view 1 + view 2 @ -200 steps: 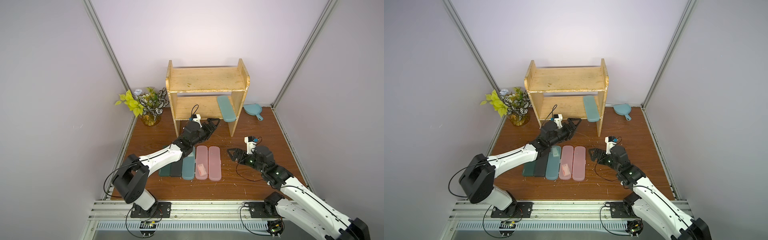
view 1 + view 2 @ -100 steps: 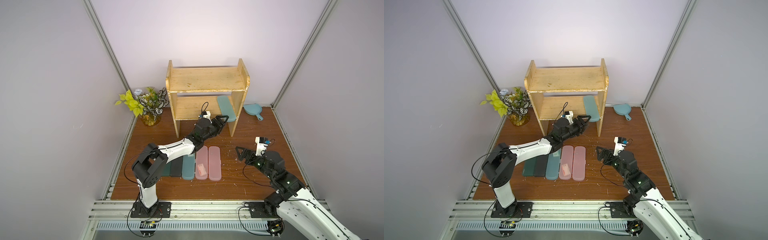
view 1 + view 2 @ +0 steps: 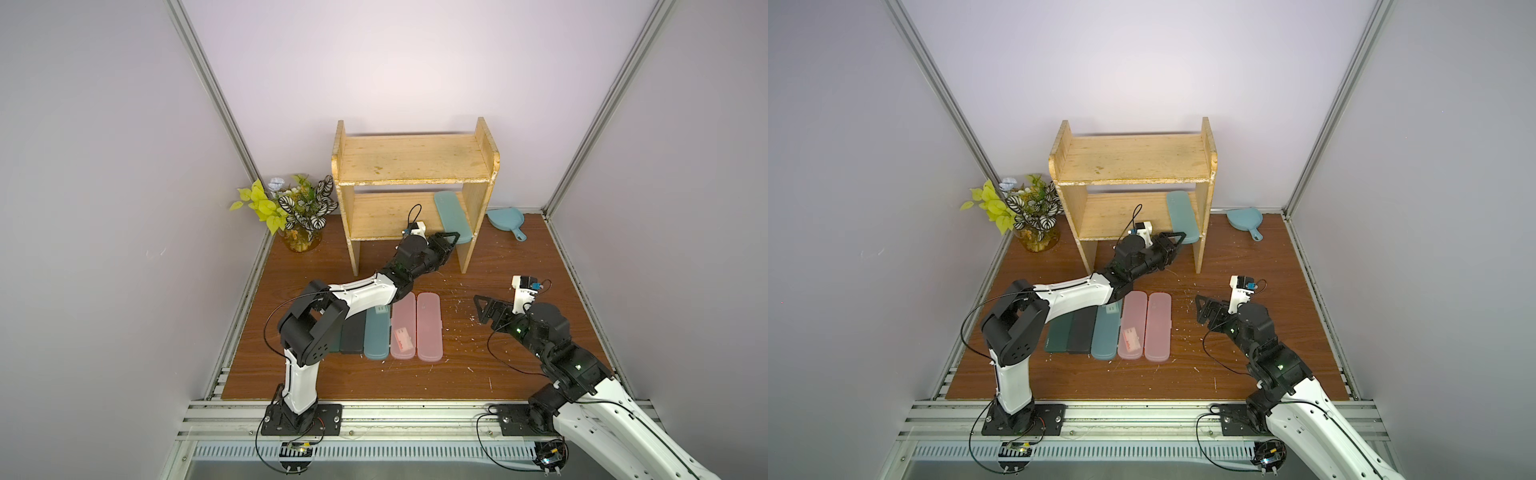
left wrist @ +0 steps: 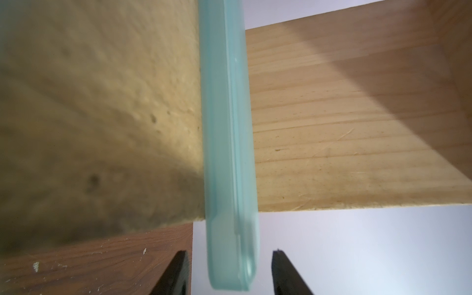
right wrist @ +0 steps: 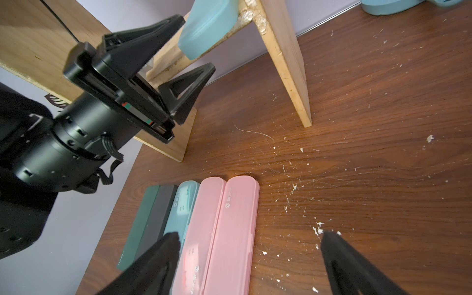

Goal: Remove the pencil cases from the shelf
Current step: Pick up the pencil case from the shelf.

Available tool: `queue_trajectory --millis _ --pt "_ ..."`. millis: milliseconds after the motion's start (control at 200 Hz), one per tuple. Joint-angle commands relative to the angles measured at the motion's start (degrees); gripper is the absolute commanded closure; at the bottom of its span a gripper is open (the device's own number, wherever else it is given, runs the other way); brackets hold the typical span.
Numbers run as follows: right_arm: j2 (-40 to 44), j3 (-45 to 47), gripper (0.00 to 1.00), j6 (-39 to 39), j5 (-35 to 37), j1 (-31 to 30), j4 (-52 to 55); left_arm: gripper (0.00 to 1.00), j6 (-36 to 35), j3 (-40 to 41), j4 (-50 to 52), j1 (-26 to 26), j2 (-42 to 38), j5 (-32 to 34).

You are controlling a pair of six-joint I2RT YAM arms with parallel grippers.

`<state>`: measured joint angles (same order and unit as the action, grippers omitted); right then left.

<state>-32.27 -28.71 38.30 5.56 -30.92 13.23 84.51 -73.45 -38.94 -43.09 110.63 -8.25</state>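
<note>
Left jaws forward and narrower, now astride teal case (image 4: 229,153).

Brown wood-grain table (image 3: 519,266), scratched. Potted plant (image 3: 297,203) at back left corner: yellow-green leaves, dark white-striped leaves, small pale blue flower on top, all in a clear amber jar (image 3: 298,243). Same plant in both top views (image 3: 1025,205). Blue dustpan (image 3: 503,217) at back right corner, flat on the table, handle pointing toward the front right; the right wrist view catches only its edge (image 5: 388,5). White specks (image 5: 318,229) scattered over the right half of the table. Metal rail (image 3: 395,417) along the front edge. Plain lilac walls (image 3: 415,62), grey corner posts (image 3: 208,83).
</note>
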Motion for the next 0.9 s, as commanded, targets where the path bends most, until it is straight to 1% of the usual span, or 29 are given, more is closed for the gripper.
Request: queue_trajectory --millis 0,210,570,896 --pt "0.7 -2.8 0.07 -1.5 1.2 0.3 0.1 0.56 -0.4 -2.0 -1.4 -0.5 0.7 0.5" --pt "0.6 -3.3 0.07 -2.0 1.0 0.5 0.7 0.62 -0.2 -2.9 -1.2 -0.5 1.7 0.8" --pt "0.3 -3.7 0.07 -2.2 0.5 0.8 1.0 0.79 -0.7 -2.7 -1.1 -0.4 1.2 0.7" --pt "-0.1 -3.8 0.08 -0.7 0.2 1.0 2.2 0.87 -2.1 -1.5 -1.5 -0.4 -1.4 -0.7"
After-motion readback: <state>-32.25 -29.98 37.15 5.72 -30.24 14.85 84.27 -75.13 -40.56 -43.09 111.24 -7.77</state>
